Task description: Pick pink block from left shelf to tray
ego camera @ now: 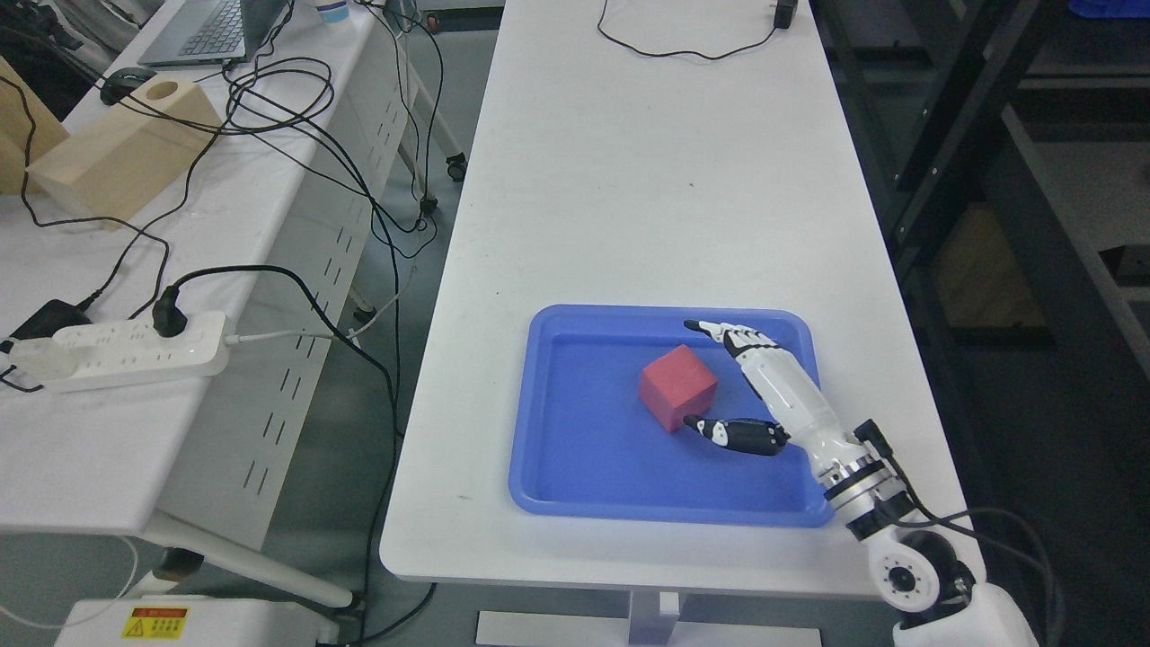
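One sign only: a yellow warning label (155, 622) with a red band across its top, fixed to the white base unit (180, 624) at the 7 o'clock corner of the head view. It carries a hazard triangle at its left end; the lines of print beside the triangle are too small to read. No other text, brand, number or marking can be read on any surface in view.
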